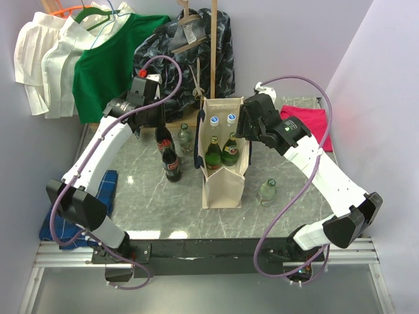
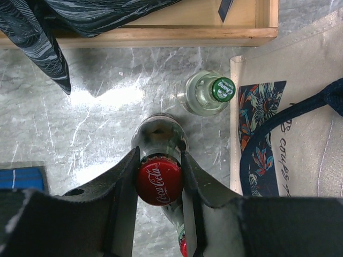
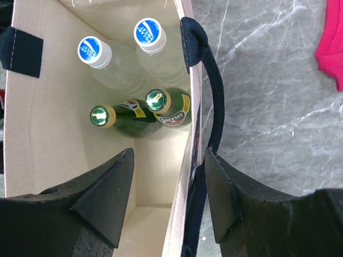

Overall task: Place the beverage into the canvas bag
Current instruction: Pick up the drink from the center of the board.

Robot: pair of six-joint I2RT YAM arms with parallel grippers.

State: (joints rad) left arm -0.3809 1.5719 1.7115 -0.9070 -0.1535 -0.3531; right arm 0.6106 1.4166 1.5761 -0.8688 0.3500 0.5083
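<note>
Top: canvas bag (image 1: 222, 186) upright mid-tabletop (image 1: 150, 209), four bottles (image 1: 214, 147) inside; cola bottle (image 1: 163, 139) stands just left of the bag. Left wrist: left hand (image 2: 159, 156) is clamped on the cola bottle's red cap, and a clear green-capped bottle (image 2: 206, 95) sits just beside the bag. Right wrist: right hand (image 3: 169, 156) has its fingers apart, straddling the bag's right wall, one finger inside and one outside.

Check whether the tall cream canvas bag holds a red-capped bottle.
No: the right wrist view into the tall cream canvas bag shows only two blue-capped clear plastic bottles and two green glass bottles.
</note>
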